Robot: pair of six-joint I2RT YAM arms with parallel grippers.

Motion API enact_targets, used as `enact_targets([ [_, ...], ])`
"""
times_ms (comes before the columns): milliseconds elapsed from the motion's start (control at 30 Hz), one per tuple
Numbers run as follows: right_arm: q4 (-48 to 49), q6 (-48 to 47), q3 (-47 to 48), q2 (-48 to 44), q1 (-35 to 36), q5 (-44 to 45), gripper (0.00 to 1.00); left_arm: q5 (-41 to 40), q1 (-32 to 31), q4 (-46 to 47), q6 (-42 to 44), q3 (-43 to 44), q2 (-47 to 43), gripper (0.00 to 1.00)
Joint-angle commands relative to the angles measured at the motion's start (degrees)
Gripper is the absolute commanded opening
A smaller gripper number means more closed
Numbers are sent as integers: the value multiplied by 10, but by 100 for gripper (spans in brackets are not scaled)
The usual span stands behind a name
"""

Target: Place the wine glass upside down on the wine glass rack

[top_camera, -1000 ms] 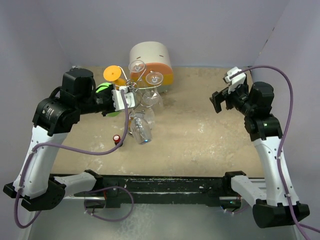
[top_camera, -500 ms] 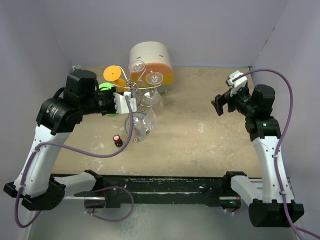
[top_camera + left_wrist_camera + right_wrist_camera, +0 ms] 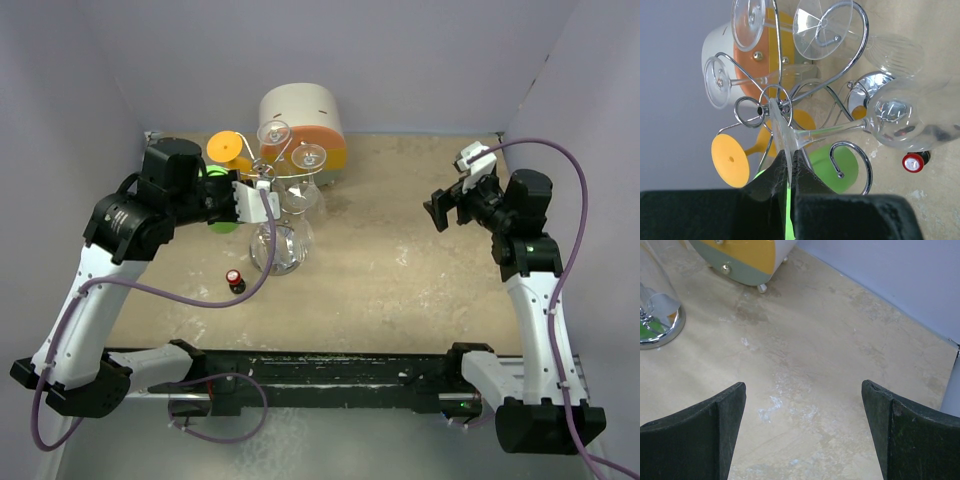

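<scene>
The left gripper (image 3: 789, 170) is clamped tight on the flat foot of a clear wine glass (image 3: 902, 120), and the foot shows edge-on between the two black fingers (image 3: 840, 215). From the fingers the stem runs out to the round bowl, which in the overhead view hangs low over the sandy table (image 3: 420, 280), just in front of the wine glass rack (image 3: 842, 70). The pinched foot sits right beside the small wire rings at the top of the rack's central post; whether it rests in one of the scroll arms cannot be told. The rack, silver wire curls above a shiny round base, carries other clear glasses (image 3: 822, 27), an orange glass (image 3: 730, 159) and a green glass (image 3: 832, 167). Behind it stands a round white-and-orange drum (image 3: 300, 118). A small red-capped bottle (image 3: 234, 279) stands on the table near the held bowl. The right gripper (image 3: 802, 432) has its fingers spread wide and hovers above the tabletop on the right side, well apart from the rack.
</scene>
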Motion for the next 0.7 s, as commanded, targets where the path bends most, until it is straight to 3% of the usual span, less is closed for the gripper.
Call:
enact_targets([
  [0, 25, 1, 1, 0, -3, -17, 99, -20, -4, 40, 18, 6, -6, 0],
  [667, 24, 2, 3, 3, -6, -26, 99, -91, -13, 17, 48, 16, -1, 0],
])
